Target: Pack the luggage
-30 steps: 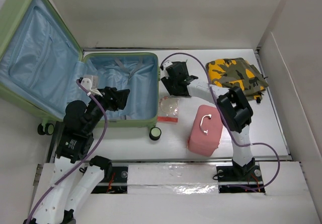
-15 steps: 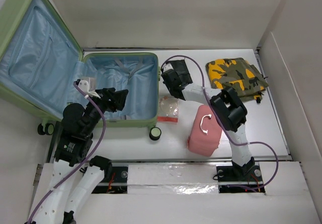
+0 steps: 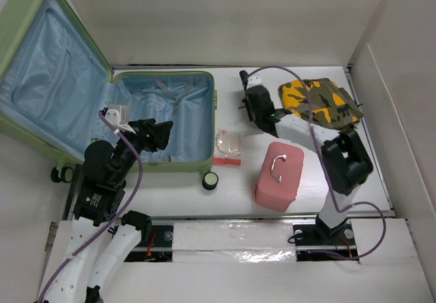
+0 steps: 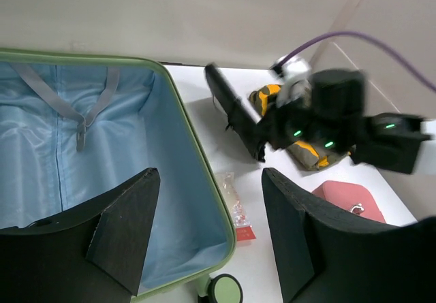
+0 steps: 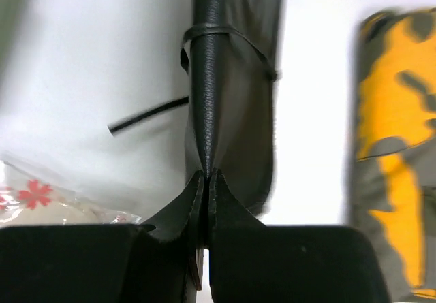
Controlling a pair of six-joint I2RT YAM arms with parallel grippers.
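Observation:
The luggage [image 3: 212,112] lies open at the left, a light green shell with blue lining and its lid [image 3: 48,78] propped up on its left side. My right gripper [image 3: 251,109] is shut on a flat black leather case [image 5: 218,78] and holds it edge-up above the table, right of the luggage. The same case [image 4: 231,109] shows in the left wrist view, tilted in the air. My left gripper [image 4: 210,180] is open and empty over the luggage.
A clear plastic packet with a red label [image 3: 227,146] lies beside the luggage. A pink box-shaped case [image 3: 279,175] stands near the front. A folded camouflage cloth [image 3: 320,102] is at the back right. A luggage wheel [image 3: 210,180] sticks out at the front.
My right gripper closed on the black case and carried it right, away from the luggage's edge. The left arm has hardly moved.

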